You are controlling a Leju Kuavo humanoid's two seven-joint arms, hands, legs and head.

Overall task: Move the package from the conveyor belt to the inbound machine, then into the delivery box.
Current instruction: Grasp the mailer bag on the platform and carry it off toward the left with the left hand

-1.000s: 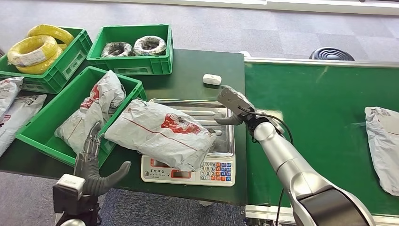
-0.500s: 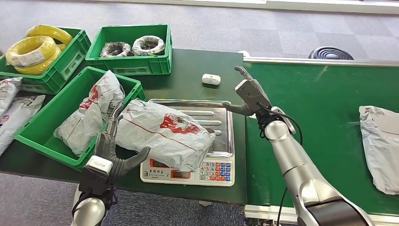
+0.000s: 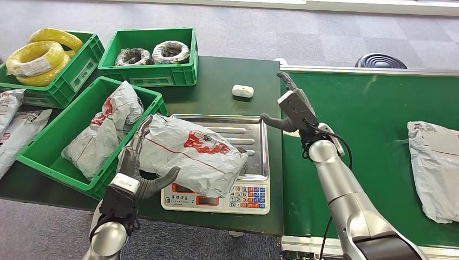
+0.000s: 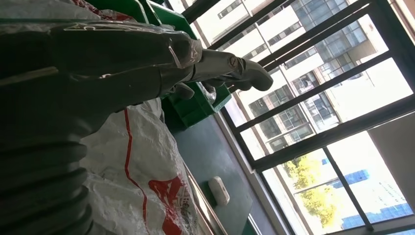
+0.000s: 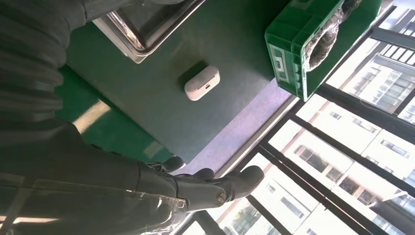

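Note:
A grey package with red print [image 3: 189, 154] lies across the steel tray [image 3: 244, 128] of the weighing scale [image 3: 216, 198]. My left hand [image 3: 138, 167] is at the package's left end, fingers spread along its edge and thumb reaching under it, not closed on it. In the left wrist view the hand [image 4: 147, 63] stretches out above the package [image 4: 142, 196]. My right hand [image 3: 293, 106] hovers open over the tray's right rim, clear of the package; its fingers [image 5: 215, 186] are extended. The green delivery box [image 3: 48, 149] on the left holds another grey package [image 3: 105, 130].
A second grey package [image 3: 433, 168] lies on the green conveyor belt [image 3: 368, 135] at the right. A small white device [image 3: 243, 90] sits on the dark table behind the scale. Two green crates with wire coils [image 3: 154, 54] and yellow coils [image 3: 38, 54] stand at the back left.
My left hand moved right from beside the green box to the package's left end. My right hand lifted off the package and drew back to the right. The belt package slid slightly left.

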